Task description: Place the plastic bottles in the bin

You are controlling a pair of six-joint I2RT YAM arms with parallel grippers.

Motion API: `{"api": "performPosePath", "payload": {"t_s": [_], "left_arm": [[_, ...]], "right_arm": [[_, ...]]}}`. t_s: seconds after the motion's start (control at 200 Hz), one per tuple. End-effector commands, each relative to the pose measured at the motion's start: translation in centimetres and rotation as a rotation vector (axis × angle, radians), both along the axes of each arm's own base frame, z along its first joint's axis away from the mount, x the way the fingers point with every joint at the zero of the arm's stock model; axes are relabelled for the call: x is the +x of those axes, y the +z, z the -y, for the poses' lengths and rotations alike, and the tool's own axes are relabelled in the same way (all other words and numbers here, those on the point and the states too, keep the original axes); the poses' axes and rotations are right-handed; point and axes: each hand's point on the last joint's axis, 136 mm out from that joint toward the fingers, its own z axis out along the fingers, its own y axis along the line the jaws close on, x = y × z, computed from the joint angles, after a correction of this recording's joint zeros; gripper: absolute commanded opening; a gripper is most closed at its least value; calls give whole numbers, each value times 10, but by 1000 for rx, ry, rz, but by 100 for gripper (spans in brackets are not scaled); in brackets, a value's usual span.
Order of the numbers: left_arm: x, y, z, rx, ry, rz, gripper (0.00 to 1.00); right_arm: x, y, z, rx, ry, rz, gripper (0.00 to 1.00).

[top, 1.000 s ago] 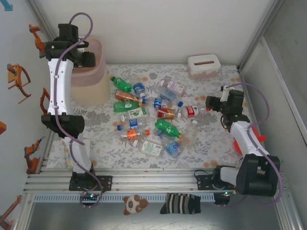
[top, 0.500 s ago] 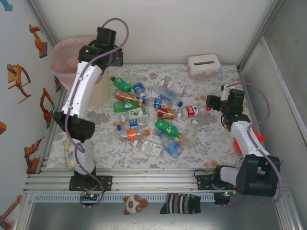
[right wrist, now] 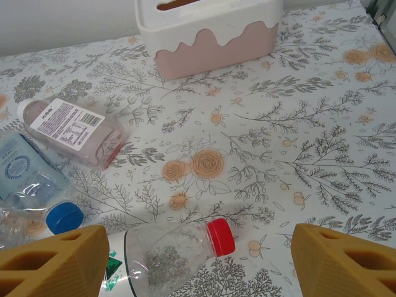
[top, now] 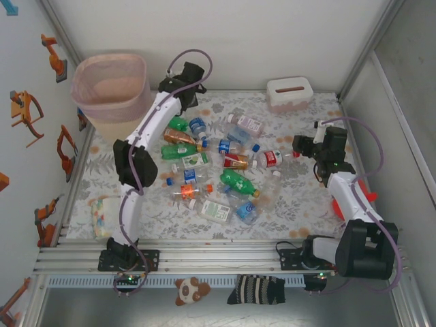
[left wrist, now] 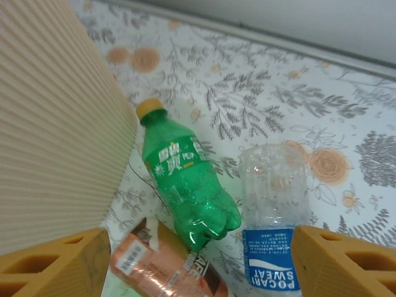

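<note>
Bottles (top: pixel 218 170) scattered mid-tabletop (top: pixel 306 204); bin (top: pixel 112 112) at 10 o'clock. Step: next pick. Left end effector (left wrist: pixel 199 263) released, empty, above green bottle (left wrist: pixel 185 185) beside bin. Next: descend, straddle body, clench, lift. Right end effector (right wrist: pixel 198 263) released, empty, over red-capped bottle (right wrist: pixel 173 253).

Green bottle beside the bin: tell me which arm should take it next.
Left. The left gripper hangs open above the green bottle, centred in its wrist view, and the bin stands on that side. The right gripper, also open, sits far off by a red-capped bottle.
</note>
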Motion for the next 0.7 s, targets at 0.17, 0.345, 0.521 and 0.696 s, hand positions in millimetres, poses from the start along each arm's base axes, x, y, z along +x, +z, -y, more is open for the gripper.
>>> {"api": "performPosePath", "payload": {"t_s": [0.17,0.345,0.521,0.696], "left_arm": [[10,-54,-8,-102,182,-31,75],[19,-84,-18,-116,210,-76,72],[26,-96,-27,-130,234,-80,71],[35,-104,-30,-142,231,-82,71]], "right_arm": [[1,10,0,7,-5,25,76],[0,9,0,4,-4,24,76],[-1,9,1,1,-5,22,76],[-1,6,1,1,-3,15,76]]}}
